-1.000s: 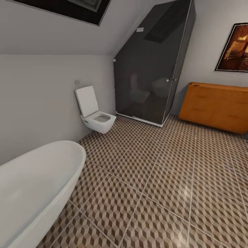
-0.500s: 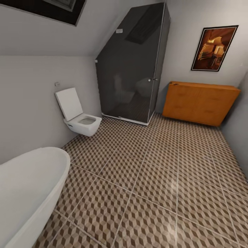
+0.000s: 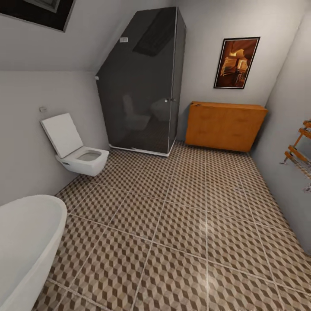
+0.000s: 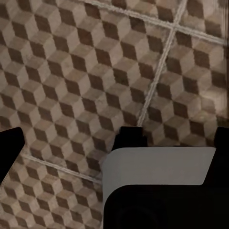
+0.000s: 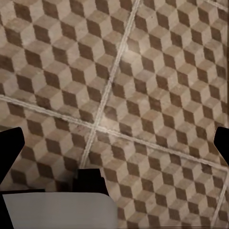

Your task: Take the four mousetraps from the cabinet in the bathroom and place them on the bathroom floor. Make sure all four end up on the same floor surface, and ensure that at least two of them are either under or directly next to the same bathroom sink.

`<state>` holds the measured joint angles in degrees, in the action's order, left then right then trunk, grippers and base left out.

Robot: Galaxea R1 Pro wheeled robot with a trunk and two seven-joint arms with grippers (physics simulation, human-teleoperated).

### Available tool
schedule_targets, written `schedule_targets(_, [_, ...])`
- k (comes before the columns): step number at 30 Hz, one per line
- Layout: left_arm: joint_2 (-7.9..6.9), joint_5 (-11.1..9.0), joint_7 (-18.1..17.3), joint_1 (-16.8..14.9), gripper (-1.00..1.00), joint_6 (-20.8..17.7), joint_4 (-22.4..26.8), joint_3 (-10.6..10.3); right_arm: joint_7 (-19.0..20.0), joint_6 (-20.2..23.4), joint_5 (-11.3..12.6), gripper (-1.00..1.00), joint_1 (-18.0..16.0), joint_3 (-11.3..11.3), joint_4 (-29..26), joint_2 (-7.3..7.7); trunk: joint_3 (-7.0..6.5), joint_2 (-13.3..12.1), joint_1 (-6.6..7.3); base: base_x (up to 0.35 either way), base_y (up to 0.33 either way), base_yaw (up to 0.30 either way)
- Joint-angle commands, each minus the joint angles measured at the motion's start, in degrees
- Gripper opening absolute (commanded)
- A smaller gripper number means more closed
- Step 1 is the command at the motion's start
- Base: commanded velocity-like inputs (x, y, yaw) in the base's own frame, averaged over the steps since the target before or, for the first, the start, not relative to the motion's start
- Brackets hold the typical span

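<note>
We see the cabinet standing against the far wall, at the far edge of the bathroom floor, its drawer fronts shut. The mousetraps presumably sit inside it, though from here we cannot make them out.

In the left wrist view, the left claw hangs over the cube-patterned tiles, with dark fingertips at the two side edges of the picture and well apart, so we read it as spread wide with nothing between. In the right wrist view, the right claw hangs likewise over bare floor, fingertips far apart at the edges and nothing held. Both claws are well apart from the cabinet, with open tile between.

Around the route: a dark glass shower enclosure fills the far corner, just beside the cabinet's left end. A white wall-hung toilet with its lid raised projects from the left wall. A white bathtub occupies the near left corner of the floor. A framed picture hangs on the wall above the cabinet, and a metal rail rack is fixed to the right wall. The middle of the floor between us and the cabinet carries nothing.
</note>
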<state>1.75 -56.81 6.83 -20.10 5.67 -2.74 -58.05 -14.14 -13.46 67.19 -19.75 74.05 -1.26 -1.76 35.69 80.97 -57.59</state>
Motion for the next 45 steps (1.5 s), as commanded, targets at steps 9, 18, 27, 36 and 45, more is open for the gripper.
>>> schedule_targets(9, [0.07, -0.23, 0.03, -0.03, 1.00, 0.22, -0.17, -0.39, -0.27, -0.01, 0.18, 1.00, -0.02, 0.51, -0.06, -0.13, 0.00, 0.02, 0.00, 0.000, 0.000, -0.104])
schedule_targets(18, [0.02, -0.23, 0.03, -0.03, 1.00, 0.22, -0.17, -0.41, -0.25, -0.04, 0.24, 1.00, -0.02, 0.48, -0.06, 0.03, 0.12, 0.02, 0.00, 0.000, 0.000, -0.154])
schedule_targets(27, [0.01, -0.23, 0.03, -0.03, 1.00, 0.22, -0.18, -0.40, -0.27, -0.05, 0.30, 1.00, -0.02, 0.48, -0.06, 0.01, 0.32, 0.02, 0.00, 0.000, 0.000, -0.267])
schedule_targets(36, [0.01, -0.23, 0.03, -0.03, 1.00, 0.22, -0.18, -0.41, -0.27, 0.00, 0.30, 1.00, -0.02, 0.48, -0.06, 0.01, 0.51, 0.02, 0.00, 0.000, 0.000, -0.281])
schedule_targets(45, [0.01, -0.23, 0.03, -0.03, 1.00, 0.22, -0.21, -0.40, -0.27, -0.03, 0.31, 1.00, -0.02, 0.48, -0.06, 0.00, 0.55, 0.02, 0.00, 0.000, 0.000, -0.283])
